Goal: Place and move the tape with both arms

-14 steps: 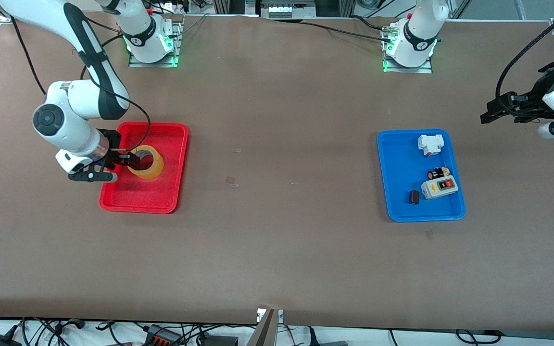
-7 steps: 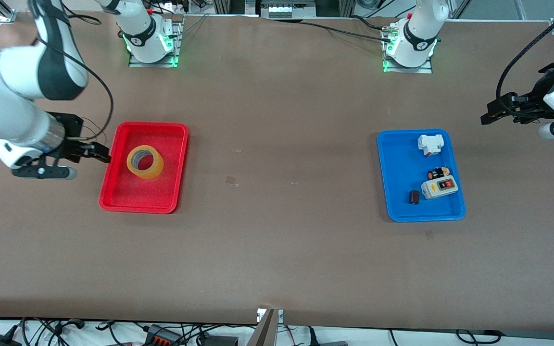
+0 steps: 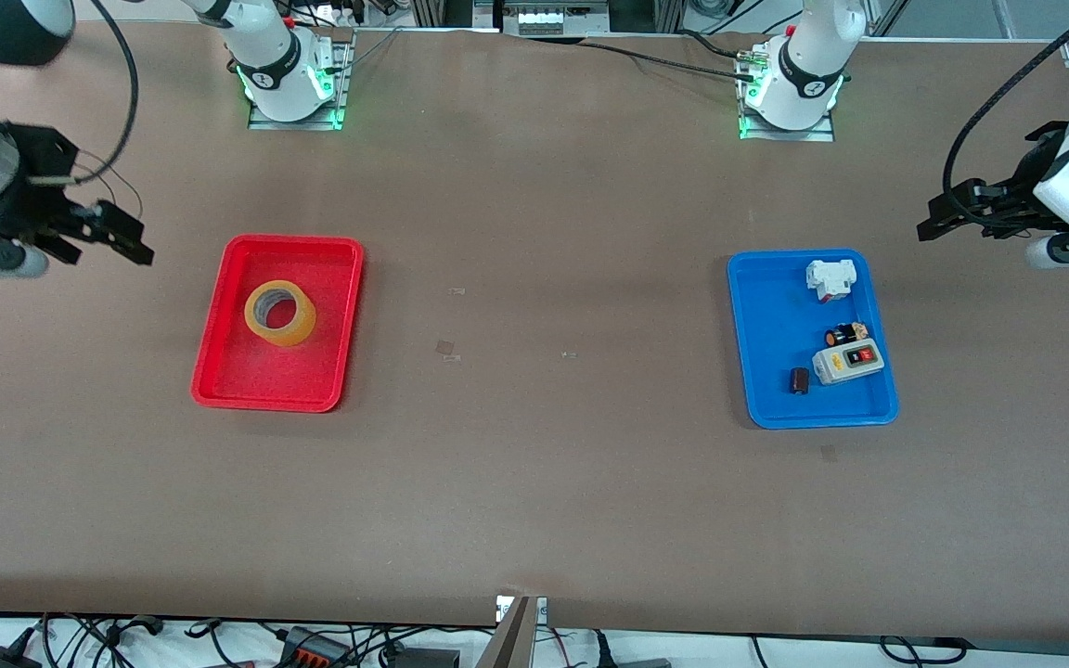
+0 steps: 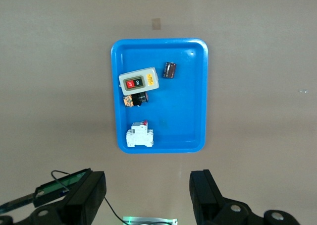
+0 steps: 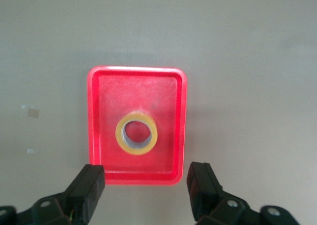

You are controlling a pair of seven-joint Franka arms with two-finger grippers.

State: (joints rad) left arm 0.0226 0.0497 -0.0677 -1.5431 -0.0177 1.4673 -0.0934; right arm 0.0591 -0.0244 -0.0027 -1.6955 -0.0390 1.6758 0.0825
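The yellowish tape roll (image 3: 280, 313) lies flat in the red tray (image 3: 228, 385); it also shows in the right wrist view (image 5: 136, 133) inside the tray (image 5: 99, 116). My right gripper (image 3: 131, 243) is open and empty, raised over the bare table beside the red tray, toward the right arm's end; its fingers (image 5: 88, 187) stand wide apart. My left gripper (image 3: 930, 223) is open and empty, raised over the table at the left arm's end, beside the blue tray (image 3: 757, 315); its fingers (image 4: 85, 197) are wide apart.
The blue tray (image 4: 195, 96) holds a white-grey switch box with a red button (image 3: 848, 362), a white breaker block (image 3: 830, 278), a small dark cylinder (image 3: 845, 333) and a small dark part (image 3: 800, 380). Both arm bases stand at the table's top edge.
My right gripper has let go of the tape in the red tray, risen and drawn back toward the right arm's end. The tape stays put. The left gripper shifted only slightly.
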